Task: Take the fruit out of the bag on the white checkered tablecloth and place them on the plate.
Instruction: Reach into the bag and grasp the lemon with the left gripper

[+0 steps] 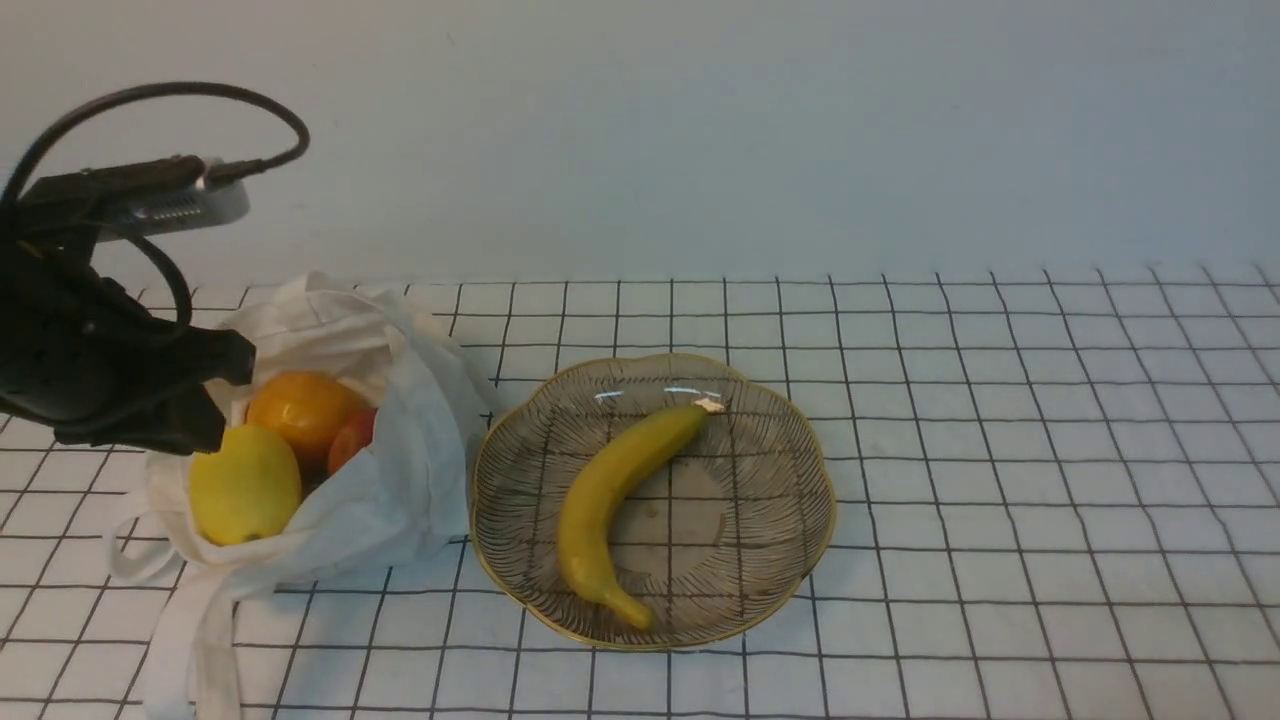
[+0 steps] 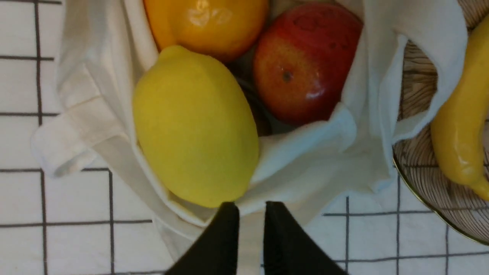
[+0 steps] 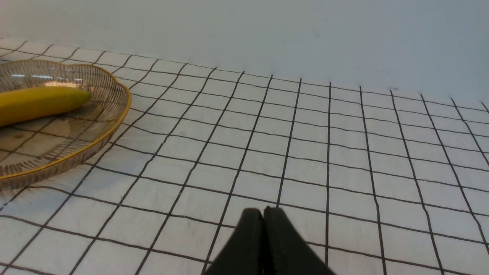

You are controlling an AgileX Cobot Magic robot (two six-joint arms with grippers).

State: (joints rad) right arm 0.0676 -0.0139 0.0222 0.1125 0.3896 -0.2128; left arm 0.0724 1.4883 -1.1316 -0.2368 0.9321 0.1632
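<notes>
Progress: one fruit is out. A banana (image 1: pixel 610 500) lies lengthwise across the plate (image 1: pixel 770 530), which holds nothing else. I judge the job about a quarter done, with the bulk left.

Still in the bag (image 1: pixel 410 470), which sits just beside the plate on the robot's left with its cloth touching or overlapping the rim:
- lemon (image 1: pixel 245 485), on the side farthest from the plate, at the open mouth
- orange fruit (image 1: pixel 300 408), behind the lemon
- red fruit (image 1: pixel 352 438), nearest the plate, half tucked under a fold
- anything deeper is hidden

Look of the fruit: the lemon is oval, matte yellow and the largest of the three. The orange one is round and glossy. The red one is smooth with a yellowish blush and a small dark spot. The bag is off-white, slumped open and creased, with a strap trailing toward the camera.

Left claw (image 2: pixel 250 210): over the bag's rim by the lemon, on the side away from the plate. Its fingers are a narrow gap apart, with nothing clamped that I can make out.

Right claw (image 3: pixel 263 212): fingers pressed together and empty, low over bare white checkered tablecloth (image 1: pixel 1000 450), well apart from the plate on the robot's right.

Likely next: the lemon, judging by its exposure.
</notes>
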